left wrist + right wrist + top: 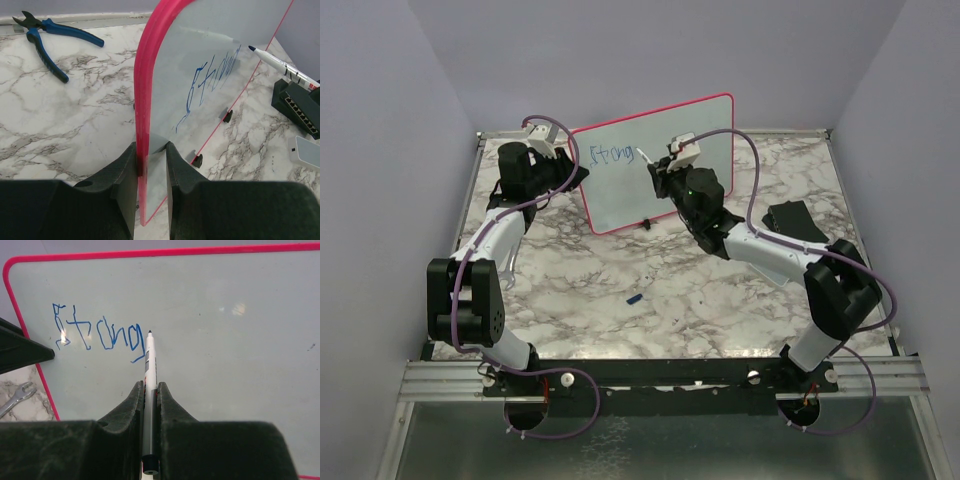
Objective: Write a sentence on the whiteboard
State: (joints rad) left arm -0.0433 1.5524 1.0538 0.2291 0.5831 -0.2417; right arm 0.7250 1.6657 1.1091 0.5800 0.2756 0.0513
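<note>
- The sentence (100, 334) sits at the upper left of my right wrist view. Its blue letters read roughly "Strong", unfinished by my judgement.
- The whiteboard (615, 200) stands upright on the marble surface (670, 290), upper centre of the top view.
- My left end effector (151, 152) clamps its pink edge, likely to steady it against pen pressure.
- My right end effector (149, 392) is closed on the marker (149, 352), tip just right of the last letter, placed for the next stroke.

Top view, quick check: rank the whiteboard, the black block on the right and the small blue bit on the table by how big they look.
1. whiteboard
2. black block
3. blue bit
The differences are wide, so nearness to the camera does not change the order.
</note>
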